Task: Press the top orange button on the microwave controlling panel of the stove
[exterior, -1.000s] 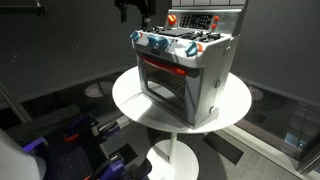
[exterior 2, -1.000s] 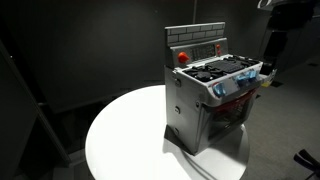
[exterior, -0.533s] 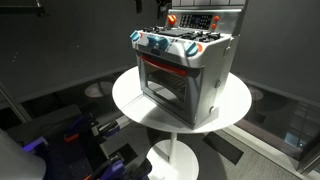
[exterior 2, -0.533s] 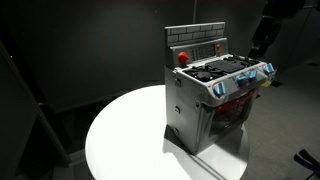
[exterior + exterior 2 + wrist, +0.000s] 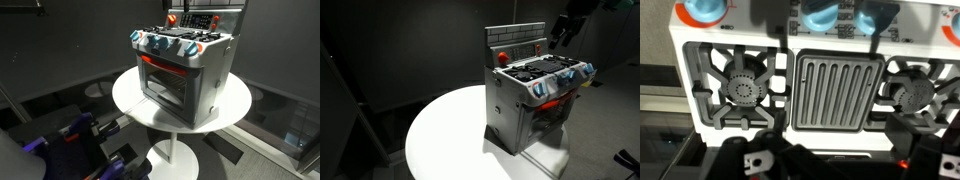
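- On a round white desk (image 5: 232,108), a silver-grey toy stove (image 5: 190,80) is seen standing upright, its oven door handle red.
- Blue-and-white knobs (image 5: 160,43) are lined along the front edge of the stove top.
- At the back of the stove, the upright grey-framed control panel (image 5: 517,42) is shown dark-faced, with a red-orange button (image 5: 502,57) at one end.
- The robot's claw (image 5: 563,31) is pictured in an exterior view hanging in the air above the stove, near the panel's far end and clear of it.
- In the wrist view, the claw's two dark fingers (image 5: 771,22) are seen coming in from the bottom edge, held well apart with nothing between them.
- Beyond them, a ribbed grill plate (image 5: 837,92) is framed between two round burners (image 5: 740,90).
- No contact between claw and button is shown.
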